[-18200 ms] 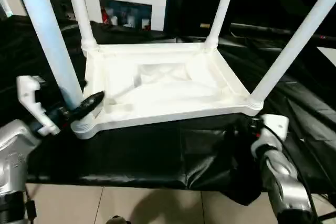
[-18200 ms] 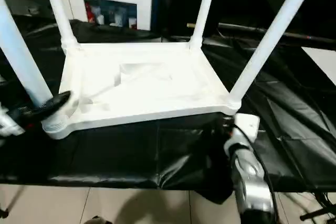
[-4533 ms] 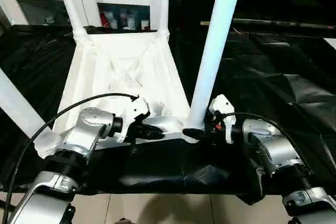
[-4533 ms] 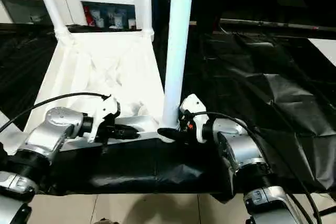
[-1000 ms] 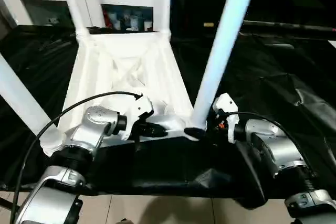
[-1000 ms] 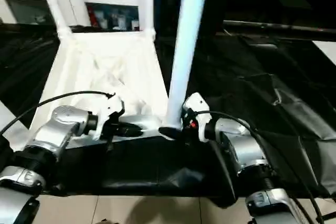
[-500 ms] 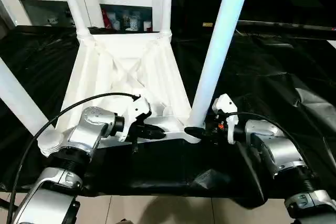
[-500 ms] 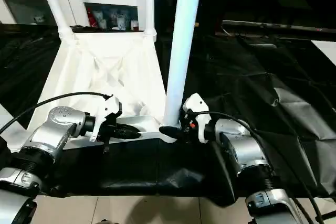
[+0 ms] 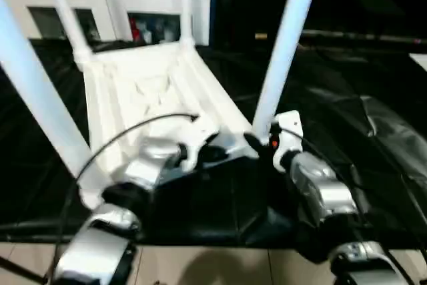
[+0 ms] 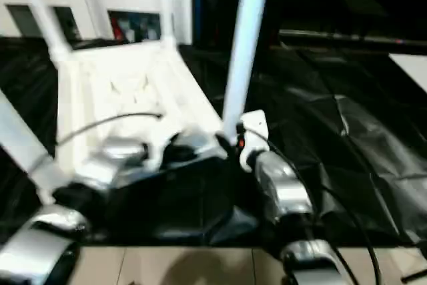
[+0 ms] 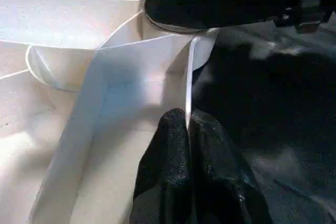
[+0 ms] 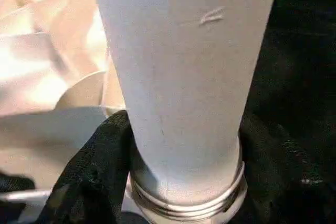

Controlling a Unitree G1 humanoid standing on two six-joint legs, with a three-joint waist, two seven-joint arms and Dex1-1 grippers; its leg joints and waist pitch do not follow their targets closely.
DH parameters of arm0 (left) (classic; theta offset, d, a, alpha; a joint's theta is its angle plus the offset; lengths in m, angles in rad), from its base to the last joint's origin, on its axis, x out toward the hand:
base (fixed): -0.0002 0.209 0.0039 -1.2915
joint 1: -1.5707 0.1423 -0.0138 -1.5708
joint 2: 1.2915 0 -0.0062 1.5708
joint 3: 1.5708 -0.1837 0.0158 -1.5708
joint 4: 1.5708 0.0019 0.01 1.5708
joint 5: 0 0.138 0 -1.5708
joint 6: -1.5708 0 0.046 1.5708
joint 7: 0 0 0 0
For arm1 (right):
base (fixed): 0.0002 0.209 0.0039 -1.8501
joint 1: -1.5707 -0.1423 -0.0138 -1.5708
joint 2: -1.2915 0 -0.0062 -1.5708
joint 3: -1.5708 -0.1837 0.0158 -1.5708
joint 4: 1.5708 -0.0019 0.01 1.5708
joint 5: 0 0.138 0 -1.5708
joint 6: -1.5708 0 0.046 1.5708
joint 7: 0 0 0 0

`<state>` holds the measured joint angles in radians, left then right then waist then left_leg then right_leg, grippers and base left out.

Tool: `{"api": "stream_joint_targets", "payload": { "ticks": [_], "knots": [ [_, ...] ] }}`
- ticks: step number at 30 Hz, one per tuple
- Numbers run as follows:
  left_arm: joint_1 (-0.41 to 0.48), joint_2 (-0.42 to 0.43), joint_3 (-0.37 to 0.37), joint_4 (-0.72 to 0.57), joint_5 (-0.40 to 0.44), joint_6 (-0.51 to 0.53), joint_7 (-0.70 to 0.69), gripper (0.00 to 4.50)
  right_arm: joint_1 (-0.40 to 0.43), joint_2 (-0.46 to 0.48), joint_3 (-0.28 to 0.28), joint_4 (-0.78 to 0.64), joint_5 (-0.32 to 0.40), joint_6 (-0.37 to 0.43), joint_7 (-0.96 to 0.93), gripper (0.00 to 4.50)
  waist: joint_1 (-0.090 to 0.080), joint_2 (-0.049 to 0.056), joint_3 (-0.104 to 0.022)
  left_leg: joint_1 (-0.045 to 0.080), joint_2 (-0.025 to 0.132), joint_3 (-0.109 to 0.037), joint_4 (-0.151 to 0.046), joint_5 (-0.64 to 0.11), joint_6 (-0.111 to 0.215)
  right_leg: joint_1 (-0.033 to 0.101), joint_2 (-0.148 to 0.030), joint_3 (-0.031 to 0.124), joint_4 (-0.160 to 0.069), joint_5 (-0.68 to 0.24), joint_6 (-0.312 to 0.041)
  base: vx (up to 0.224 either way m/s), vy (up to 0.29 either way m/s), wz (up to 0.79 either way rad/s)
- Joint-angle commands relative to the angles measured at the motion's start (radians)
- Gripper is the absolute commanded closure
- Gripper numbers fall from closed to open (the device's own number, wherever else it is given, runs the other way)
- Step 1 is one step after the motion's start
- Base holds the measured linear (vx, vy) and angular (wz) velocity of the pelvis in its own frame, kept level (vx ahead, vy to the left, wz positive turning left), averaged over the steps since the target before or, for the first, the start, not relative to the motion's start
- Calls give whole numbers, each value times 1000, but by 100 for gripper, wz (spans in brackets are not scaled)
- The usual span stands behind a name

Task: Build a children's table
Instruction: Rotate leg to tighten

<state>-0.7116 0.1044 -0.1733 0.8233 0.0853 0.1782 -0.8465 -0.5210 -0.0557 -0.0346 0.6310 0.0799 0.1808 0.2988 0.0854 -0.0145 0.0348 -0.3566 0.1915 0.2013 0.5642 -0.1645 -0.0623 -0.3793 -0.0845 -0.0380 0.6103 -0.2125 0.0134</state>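
Note:
The children's table lies upside down on the black cloth, its white ribbed top (image 9: pixel 143 91) facing up and its legs standing upward. My left gripper (image 11: pixel 187 121) is shut on the thin near rim of the top, close to the near-right corner socket. My right gripper (image 12: pixel 184 129) is shut on the base of the near-right leg (image 9: pixel 285 51), one black finger (image 12: pixel 94 177) on each side just above the threaded ring. In the head views the two grippers sit close together, the left gripper (image 9: pixel 219 154) beside the right gripper (image 9: pixel 257 143). Another leg (image 9: pixel 40 98) rises at the near left.
The black-draped work table (image 9: pixel 373 131) spreads to the right with wrinkled cloth. A white cabinet (image 9: pixel 133 5) stands behind it. The table's front edge and pale floor tiles (image 9: pixel 200 265) are just below my forearms. A black cable (image 9: pixel 113 141) arcs over my left arm.
The children's table has shifted and turned, and my arms have moved. The table top now looks angled further to the left. Both grippers keep the same holds.

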Motion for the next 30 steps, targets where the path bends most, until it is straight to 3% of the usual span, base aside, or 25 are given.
{"api": "stream_joint_targets", "payload": {
  "ticks": [1, 4, 9, 11, 14, 17, 19, 21, 22, 24, 25, 28, 30],
  "knots": [
    [0, -87, -14, 17, -41, -21, -7, 450, -1, 68, 68, 44, -4, 5, 52, 185, -6, -13, -41, 9, 37, -24, -69, -283, 4, 17, -59, 39, -94, -288, -162, 0, 0, 0],
    [11, -57, -7, 8, -43, -35, -39, 450, 10, 44, 55, 11, 26, -10, 129, 115, -5, -14, -44, 7, 36, -21, -66, -259, 21, 21, -58, 38, -90, -234, -172, 0, 0, 0],
    [37, 7, -2, -18, -58, -47, -115, 450, 21, -40, 82, -36, 56, 4, 309, 76, -1, -20, -44, 3, 36, -19, -63, -235, 50, 27, -59, 36, -88, -216, -179, 0, 0, 0],
    [53, 44, -5, -34, -65, -70, -169, 450, 31, -100, 120, -71, 52, 7, 413, 56, 2, -21, -42, 0, 37, -20, -63, -232, 61, 29, -59, 34, -89, -223, -179, 0, 0, 0],
    [72, 90, -1, -69, -86, -73, -253, 450, 43, -175, 149, -115, 57, 5, 539, 32, 1, -22, -41, 0, 40, -20, -63, -234, 64, 26, -61, 35, -88, -237, -180, 0, 0, 0],
    [96, 134, 0, -123, -118, -51, -356, 450, 46, -227, 152, -138, 69, 28, 623, 32, 0, -20, -41, 2, 43, -21, -65, -245, 55, 24, -61, 35, -88, -254, -191, 0, 0, 0],
    [107, 161, -2, -149, -130, -33, -404, 450, 50, -256, 162, -152, 68, 32, 671, 32, 4, -21, -45, 4, 46, -18, -62, -218, 60, 24, -59, 34, -79, -199, -208, 0, 0, 0],
    [114, 185, -4, -164, -134, -26, -436, 450, 53, -282, 175, -162, 71, 41, 722, 32, 9, -19, -50, 1, 45, -14, -54, -146, 82, 25, -54, 32, -63, -63, -242, 0, 0, 0],
    [120, 199, -2, -173, -138, -21, -455, 450, 55, -298, 191, -170, 71, 48, 753, 32, 9, -24, -51, -2, 43, -12, -51, -132, 91, 27, -53, 31, -59, -36, -248, 0, 0, 0],
    [123, 203, 0, -174, -138, -22, -457, 450, 55, -300, 197, -167, 66, 42, 756, 32, 13, -24, -53, -8, 41, -10, -45, -97, 113, 27, -53, 30, -51, 27, -264, 0, 0, 0],
    [125, 205, 0, -176, -139, -20, -458, 450, 54, -296, 197, -163, 66, 41, 757, 58, 13, -24, -52, -8, 41, -10, -44, -99, 114, 27, -54, 30, -51, 28, -265, 0, 0, 0],
    [130, 208, -1, -182, -140, -16, -458, 450, 53, -290, 199, -160, 65, 42, 757, 67, 13, -25, -50, -8, 41, -10, -44, -126, 108, 24, -56, 30, -56, -26, -260, 0, 0, 0],
    [134, 209, 0, -190, -140, -11, -460, 450, 53, -287, 203, -162, 64, 45, 758, 100, 11, -24, -49, -8, 42, -12, -47, -145, 94, 24, -57, 31, -59, -67, -250, 0, 0, 0]
  ]
}}
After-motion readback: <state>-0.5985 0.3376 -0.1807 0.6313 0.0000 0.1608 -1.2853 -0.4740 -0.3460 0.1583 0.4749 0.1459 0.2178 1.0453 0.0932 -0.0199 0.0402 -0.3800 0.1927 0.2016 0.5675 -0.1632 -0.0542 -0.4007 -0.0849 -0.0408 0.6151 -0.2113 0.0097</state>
